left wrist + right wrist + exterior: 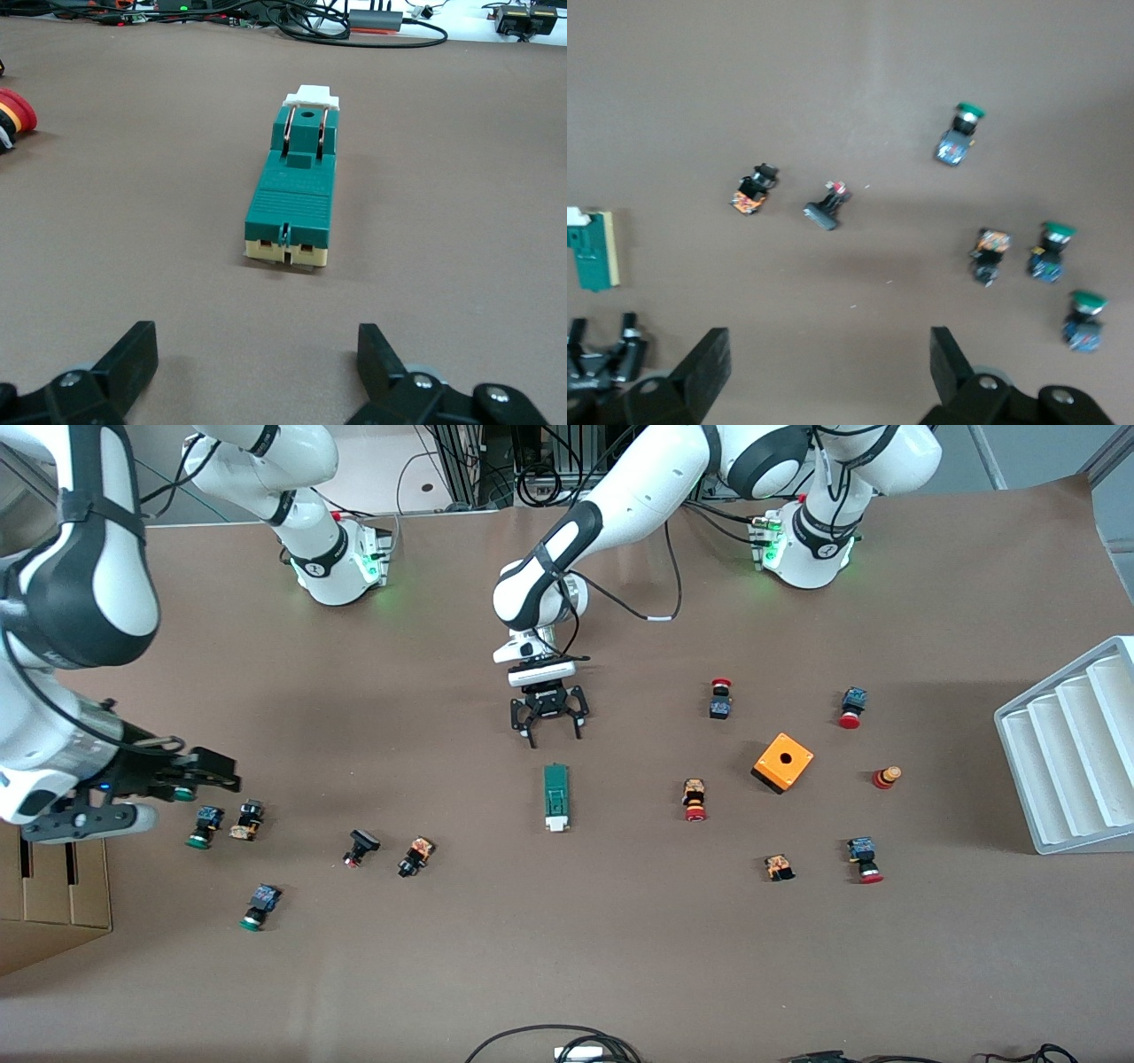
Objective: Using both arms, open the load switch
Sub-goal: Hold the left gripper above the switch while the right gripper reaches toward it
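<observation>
The load switch (556, 797) lies flat in the middle of the table, a narrow green bar whose white block end is the end nearer the front camera. In the left wrist view the load switch (297, 190) shows cream terminals at the end toward the gripper. My left gripper (554, 733) hangs low just short of that end, open, with nothing between its fingers (133, 354). My right gripper (208, 771) is up in the air over the green push buttons at the right arm's end, open and empty. The right wrist view catches the switch (594, 252) at its edge.
Green-capped buttons (204, 825) and small black parts (415, 856) lie toward the right arm's end. Red-capped buttons (695, 800) and an orange box (782, 762) lie toward the left arm's end, with a white ribbed tray (1072, 753) at that edge. A cardboard box (53, 895) stands under the right arm.
</observation>
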Tool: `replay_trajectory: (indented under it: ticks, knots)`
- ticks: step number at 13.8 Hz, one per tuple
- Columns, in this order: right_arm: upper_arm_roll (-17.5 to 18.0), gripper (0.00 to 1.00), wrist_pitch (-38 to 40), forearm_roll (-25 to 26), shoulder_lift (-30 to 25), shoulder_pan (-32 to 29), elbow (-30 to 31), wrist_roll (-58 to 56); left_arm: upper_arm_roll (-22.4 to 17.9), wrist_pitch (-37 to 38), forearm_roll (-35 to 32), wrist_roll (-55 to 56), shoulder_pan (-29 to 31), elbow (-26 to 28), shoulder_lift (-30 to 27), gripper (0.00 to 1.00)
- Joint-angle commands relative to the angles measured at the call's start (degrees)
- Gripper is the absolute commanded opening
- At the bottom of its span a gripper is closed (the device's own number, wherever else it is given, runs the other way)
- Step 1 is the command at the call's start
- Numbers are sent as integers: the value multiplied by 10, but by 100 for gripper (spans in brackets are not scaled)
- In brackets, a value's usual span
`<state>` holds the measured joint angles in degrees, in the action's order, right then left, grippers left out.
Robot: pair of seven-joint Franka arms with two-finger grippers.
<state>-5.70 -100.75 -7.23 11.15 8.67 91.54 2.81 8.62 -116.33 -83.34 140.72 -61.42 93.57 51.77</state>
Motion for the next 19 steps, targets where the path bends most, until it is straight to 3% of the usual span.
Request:
replay_trajectory:
  ticks: [1,8,10,13,15,19]
  knots:
    - [-2,100,12,-16,47,34,-41,127,-5,-1,-5,25,-7,-14,24,100]
    - [12,100,27,-21,139,115,-121,520,-5,18,-7,25,-10,-16,40,100]
    - [12,100,56,-22,198,141,-194,642,-4,23,-12,26,-11,-16,42,100]
    - [7,100,52,-21,270,189,-241,803,-5,29,-12,27,-25,-17,48,100]
    - [-18,100,50,-22,311,224,-267,888,-6,30,-13,44,-28,-23,56,100]
    - [-18,100,38,-76,371,237,-321,1016,-6,31,-16,45,-28,-25,56,100]
